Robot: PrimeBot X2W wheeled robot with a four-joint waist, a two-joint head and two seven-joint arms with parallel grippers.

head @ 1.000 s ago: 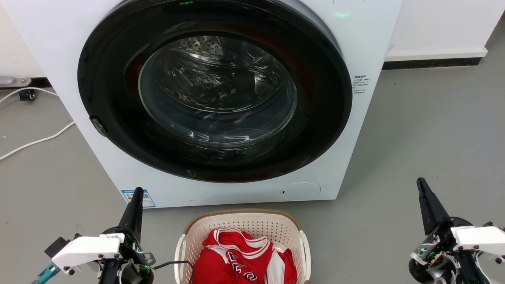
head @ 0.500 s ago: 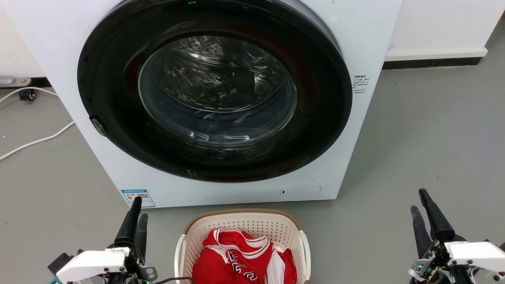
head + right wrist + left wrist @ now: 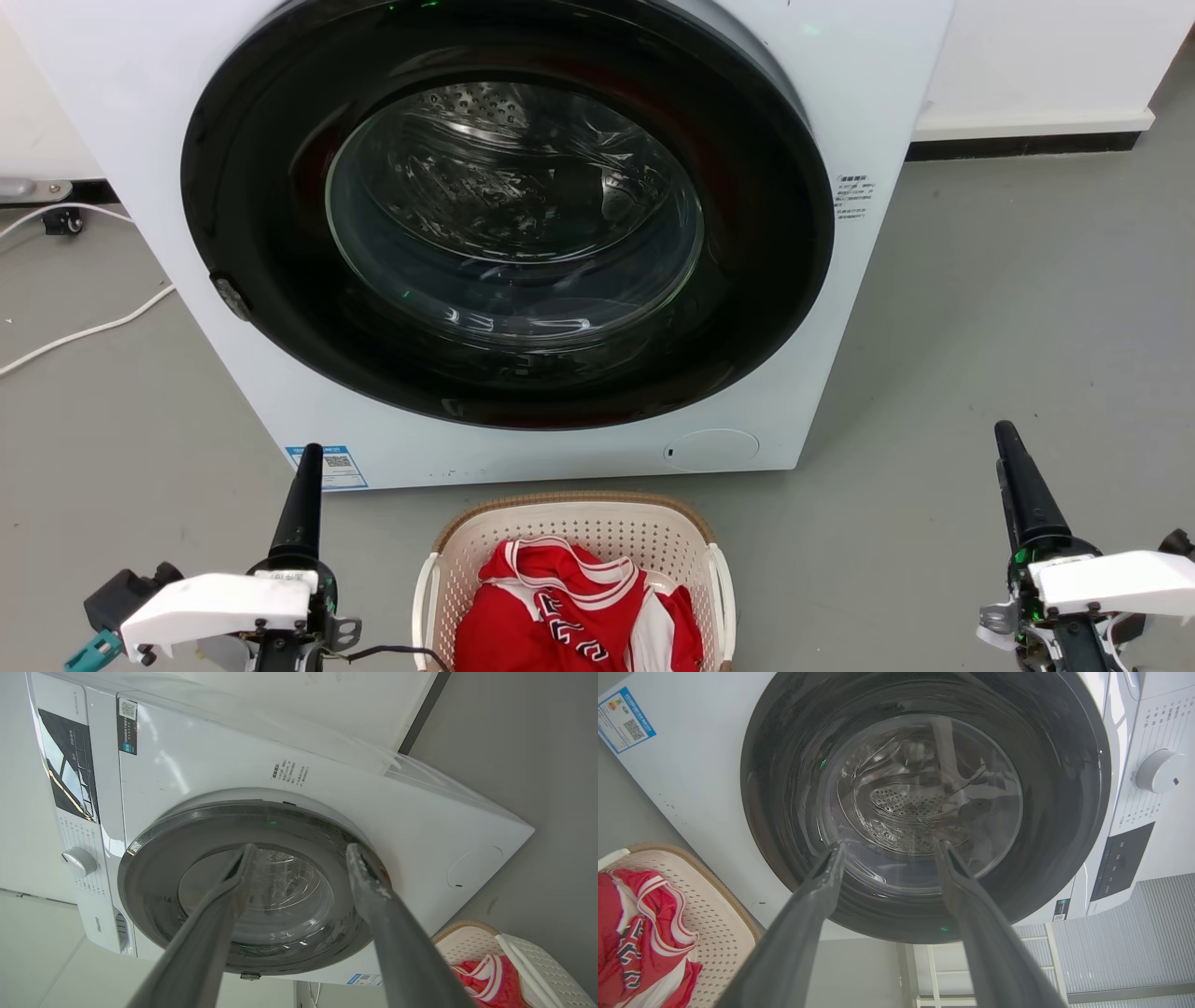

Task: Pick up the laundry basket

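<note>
On the grey floor (image 3: 980, 308), just before the washing machine (image 3: 868, 84), the laundry basket (image 3: 569, 506) is seen unlifted. It is flanked, untouched, by the left gripper (image 3: 891, 845) and right gripper (image 3: 302, 849), jaws apart and empty; grasping and lifting are judged outstanding.

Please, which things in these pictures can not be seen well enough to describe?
The laundry basket: head view, near part cut off by the bottom edge.
The red shirt: head view, folds hide its print.
The sticker on the washing machine: head view, text too small to read.
The drum: head view, reflections on the door glass blur what is inside.
</note>
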